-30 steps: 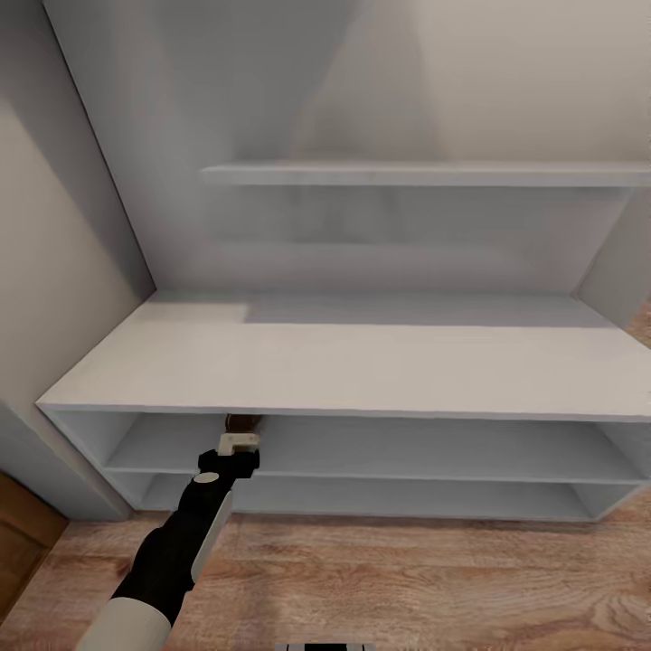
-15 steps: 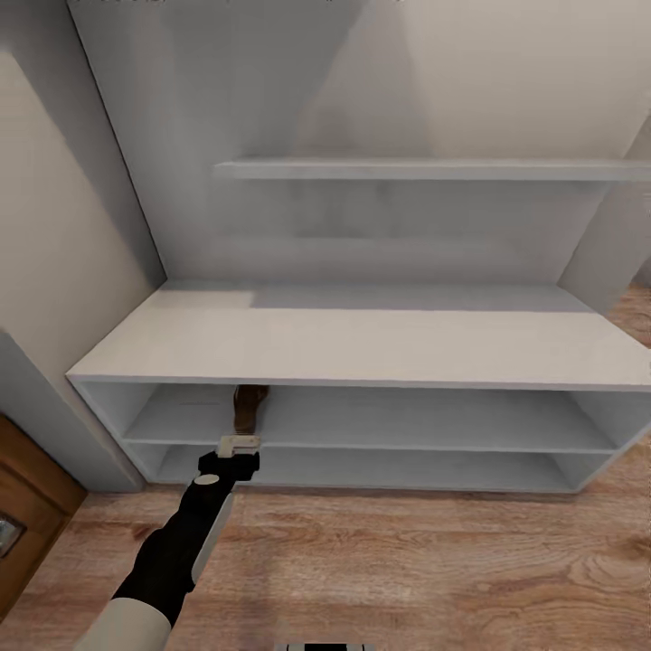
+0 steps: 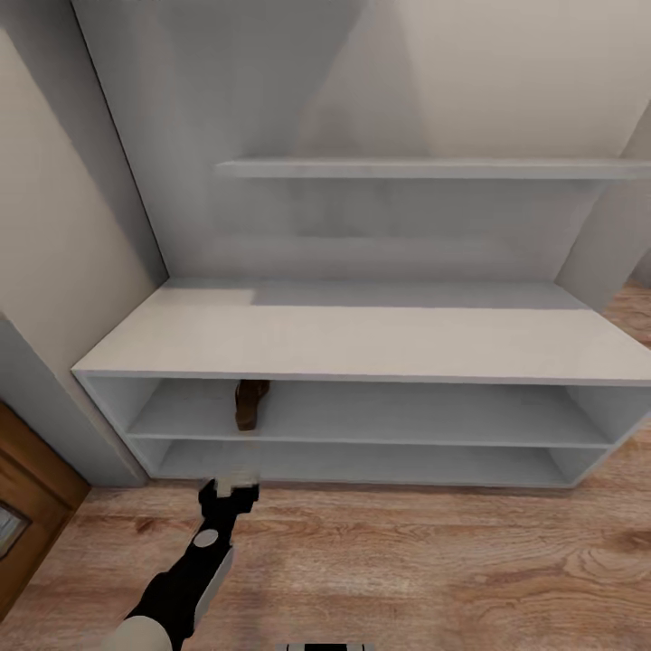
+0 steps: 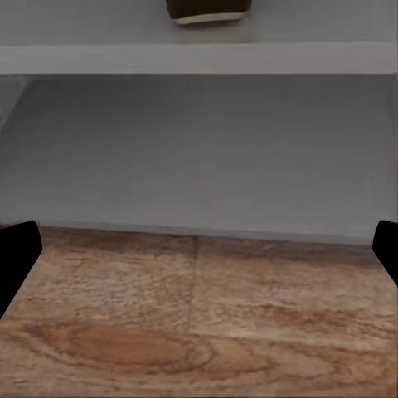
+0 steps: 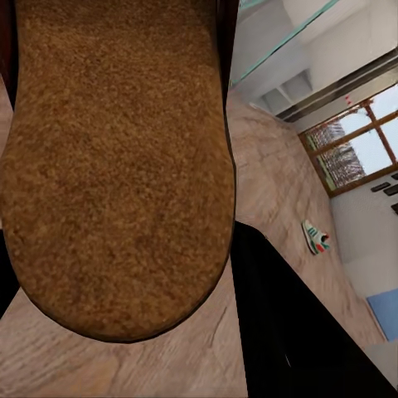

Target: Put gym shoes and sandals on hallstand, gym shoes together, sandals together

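Observation:
The white hallstand (image 3: 362,339) stands against the wall. One brown sandal (image 3: 251,404) lies on its upper shelf tier near the left end; its heel end (image 4: 207,10) shows at the shelf's edge in the left wrist view. My left gripper (image 3: 237,472) hangs over the corridor floor (image 3: 407,561) just in front of the rack, open with nothing between its black fingers (image 4: 18,253). The right wrist view shows the second sandal (image 5: 116,166) very close, between the dark fingers (image 5: 290,332) of my right gripper (image 5: 124,315). One gym shoe (image 5: 316,236) lies far off on the floor.
A floating shelf (image 3: 434,168) is fixed to the hallstand's tall back panel. A wooden door (image 3: 23,506) sits at the left, beside a grey wall edge. A window (image 5: 352,145) shows far down the corridor.
My left gripper let go of the sandal on the upper shelf tier and drew back out over the floor. The head camera also pulled back a little.

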Robot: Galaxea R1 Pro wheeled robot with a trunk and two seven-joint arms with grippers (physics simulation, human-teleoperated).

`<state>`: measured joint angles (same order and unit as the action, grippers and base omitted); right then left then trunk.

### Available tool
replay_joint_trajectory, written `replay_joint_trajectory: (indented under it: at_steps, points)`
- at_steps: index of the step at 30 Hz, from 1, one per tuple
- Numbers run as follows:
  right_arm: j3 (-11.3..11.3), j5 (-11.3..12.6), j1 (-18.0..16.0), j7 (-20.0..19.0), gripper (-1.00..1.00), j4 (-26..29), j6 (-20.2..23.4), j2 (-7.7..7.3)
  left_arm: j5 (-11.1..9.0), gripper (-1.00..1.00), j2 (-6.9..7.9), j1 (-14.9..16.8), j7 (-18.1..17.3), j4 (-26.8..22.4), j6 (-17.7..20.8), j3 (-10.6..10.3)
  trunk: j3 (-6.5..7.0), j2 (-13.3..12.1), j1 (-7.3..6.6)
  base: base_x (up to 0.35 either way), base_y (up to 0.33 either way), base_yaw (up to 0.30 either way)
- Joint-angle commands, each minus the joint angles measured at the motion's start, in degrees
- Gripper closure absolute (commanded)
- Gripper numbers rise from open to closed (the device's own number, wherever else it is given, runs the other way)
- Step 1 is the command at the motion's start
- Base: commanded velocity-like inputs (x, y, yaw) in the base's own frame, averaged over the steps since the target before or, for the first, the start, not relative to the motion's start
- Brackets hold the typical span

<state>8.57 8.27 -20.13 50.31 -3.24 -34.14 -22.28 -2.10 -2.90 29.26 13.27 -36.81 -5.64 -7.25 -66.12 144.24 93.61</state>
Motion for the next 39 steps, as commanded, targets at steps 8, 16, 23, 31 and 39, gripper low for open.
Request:
replay_joint_trajectory:
  at_steps: [8, 16, 23, 31, 39]
  points:
    - [-0.1, 0.1, 0.0, -8.4, 1.0, 0.1, -0.2, 0.12, 0.1, -1.0, 0.15, 0.0, -0.2, 15.4, -19.4, 0.0, 0.0, 0.0, 0.0, 0.0, 0.0, 0.0]
    - [-0.1, 0.2, 0.0, -9.6, 1.0, 0.1, -0.6, 0.19, 0.1, -1.0, 0.28, 0.0, -0.2, 19.9, -25.9, 0.0, 0.0, 0.0, 0.0, -0.014, 0.0, 0.0]
    - [-0.1, 0.4, 0.0, -9.8, 1.0, 0.1, -0.8, 4.05, 0.0, -1.0, 0.11, 0.0, -0.1, 20.3, -26.5, 0.0, 0.0, 0.0, 0.0, -0.108, 0.029, 0.0]
    - [-0.1, 0.4, 0.0, -9.8, 1.0, 0.1, -0.8, 5.27, 0.0, -1.0, 0.09, 0.0, -0.1, 20.3, -26.5, 0.0, 0.0, 0.0, 0.0, -0.193, 0.071, 0.0]
    - [-0.1, 0.4, 0.0, -9.9, 1.0, 0.1, -0.8, 5.61, 0.0, -1.0, 0.09, 0.0, -0.1, 20.3, -26.5, 0.0, 0.0, 0.0, 0.0, -0.19, 0.071, 0.0]
